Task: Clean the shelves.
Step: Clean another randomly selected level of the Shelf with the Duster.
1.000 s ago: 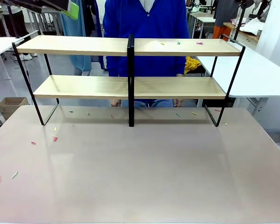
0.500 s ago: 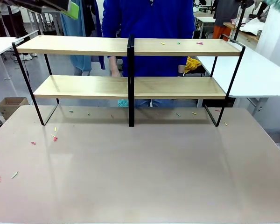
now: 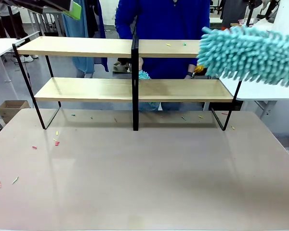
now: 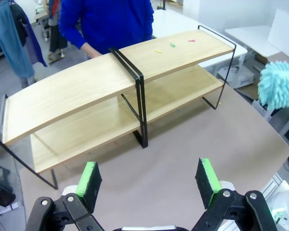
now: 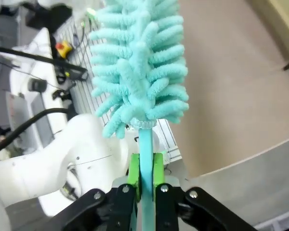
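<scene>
so right gripper (image 5: 145, 171) is clamped on the fluffy, light-looking duster (image 5: 142, 62) by its skinny handle (image 5: 145, 142), left gripper (image 4: 148, 166) gapes empty; shelves (image 3: 86, 46) look stiff, no grabbing needed.

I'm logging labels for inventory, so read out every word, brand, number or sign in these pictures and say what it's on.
None can be read.
The shelves: plain wood and black metal, no label.
The teal duster: no print on head or handle.
The cardboard box on the floor: no marking visible.
The red button on a yellow base: too small and blurred for any lettering.
</scene>
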Controlling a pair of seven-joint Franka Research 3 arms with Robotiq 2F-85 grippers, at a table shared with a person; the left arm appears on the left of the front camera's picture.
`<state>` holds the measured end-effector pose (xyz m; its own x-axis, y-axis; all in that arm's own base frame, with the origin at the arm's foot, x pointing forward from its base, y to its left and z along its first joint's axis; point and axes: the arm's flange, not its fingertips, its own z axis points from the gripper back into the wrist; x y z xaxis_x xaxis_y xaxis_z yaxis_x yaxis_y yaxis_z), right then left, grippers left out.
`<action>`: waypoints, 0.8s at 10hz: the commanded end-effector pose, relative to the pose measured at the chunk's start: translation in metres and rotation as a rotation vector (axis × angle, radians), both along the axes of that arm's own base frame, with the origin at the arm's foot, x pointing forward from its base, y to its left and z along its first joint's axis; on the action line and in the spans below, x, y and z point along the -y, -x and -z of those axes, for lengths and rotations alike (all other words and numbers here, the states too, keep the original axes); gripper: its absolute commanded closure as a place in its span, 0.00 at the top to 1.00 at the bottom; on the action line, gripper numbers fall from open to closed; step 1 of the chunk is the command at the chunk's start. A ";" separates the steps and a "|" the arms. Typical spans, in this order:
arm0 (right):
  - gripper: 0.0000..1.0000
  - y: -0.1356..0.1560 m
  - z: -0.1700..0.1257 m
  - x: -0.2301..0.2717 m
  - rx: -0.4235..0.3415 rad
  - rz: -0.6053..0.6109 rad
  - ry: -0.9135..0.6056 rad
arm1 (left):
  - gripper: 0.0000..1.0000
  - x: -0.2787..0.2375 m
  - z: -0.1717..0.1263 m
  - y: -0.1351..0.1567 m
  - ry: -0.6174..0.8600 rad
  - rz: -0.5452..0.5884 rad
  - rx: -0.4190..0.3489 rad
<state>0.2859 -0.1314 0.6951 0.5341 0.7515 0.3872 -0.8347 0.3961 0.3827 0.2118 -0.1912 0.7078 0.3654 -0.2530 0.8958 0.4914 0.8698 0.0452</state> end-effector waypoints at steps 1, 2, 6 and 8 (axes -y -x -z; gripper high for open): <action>0.12 -0.009 0.001 -0.025 -0.011 -0.044 0.034 | 1.00 -0.002 0.001 -0.001 0.001 0.004 0.007; 0.12 -0.008 0.007 -0.032 -0.003 -0.045 0.052 | 1.00 -0.002 0.001 -0.001 0.001 0.004 0.007; 0.12 -0.091 -0.040 -0.132 0.182 0.076 0.259 | 1.00 -0.002 0.001 -0.001 0.001 0.004 0.007; 0.12 -0.136 -0.081 -0.155 0.256 0.189 0.397 | 1.00 -0.002 0.001 -0.001 0.001 0.004 0.007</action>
